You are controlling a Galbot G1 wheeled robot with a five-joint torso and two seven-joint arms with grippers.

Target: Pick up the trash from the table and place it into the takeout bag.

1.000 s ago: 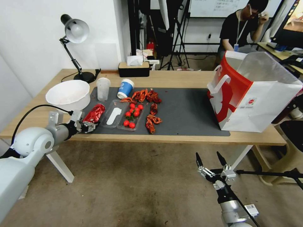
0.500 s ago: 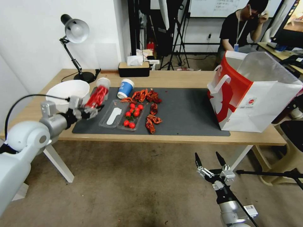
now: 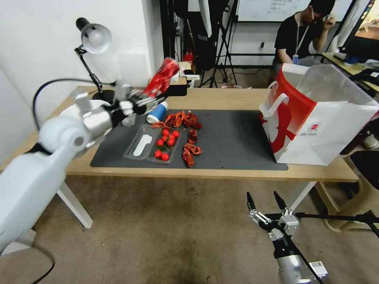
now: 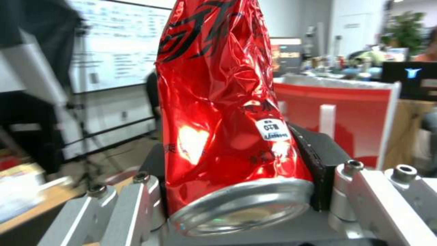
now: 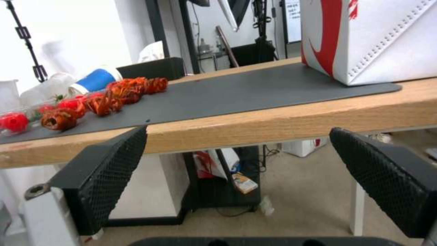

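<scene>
Right gripper (image 3: 265,202) hangs low in front of the table's (image 3: 237,173) near edge, fingers spread wide, nothing between them. On the mat (image 3: 233,142), the clear lid of the tomato box lies toward the left end, a paper cup (image 3: 156,112) on its side behind it. Above the table's left half, the left gripper (image 3: 147,98) is clamped on the crumpled red can (image 3: 160,77), held clear of the surface. The bag (image 3: 316,114) stands open at the right end.
</scene>
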